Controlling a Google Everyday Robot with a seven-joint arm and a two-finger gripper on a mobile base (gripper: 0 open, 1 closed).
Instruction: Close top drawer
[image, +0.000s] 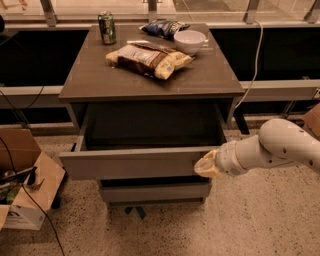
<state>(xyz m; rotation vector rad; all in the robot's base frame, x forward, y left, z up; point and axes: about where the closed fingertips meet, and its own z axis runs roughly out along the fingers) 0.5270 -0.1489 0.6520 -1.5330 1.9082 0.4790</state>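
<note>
Speckled floor (250, 220) runs under a grey bench (90, 80) that stands before a dark, railed ledge. On the bench top, a green can (106, 28) stands upright at the back left. A tan snack bag (147, 58) lies flat near the middle. Behind it is a blue bag (165, 27), and just to the right of that a white bowl (189, 41). The top drawer (130, 163) is under the bench top and pulled well out toward me, its wide, plain front panel facing the floor space and its box open and dark inside. Below it, a shorter drawer front (155, 192) sits further back. My end effector (206, 165) is at the right end of the top drawer's front panel, level with it and right against its edge. It is closed, and it holds nothing that I can see. My white arm (280, 145) reaches in from the right. A white cable (257, 55) hangs down past the bench's right side. An open cardboard box (22, 200) rests on the floor at the left.
</note>
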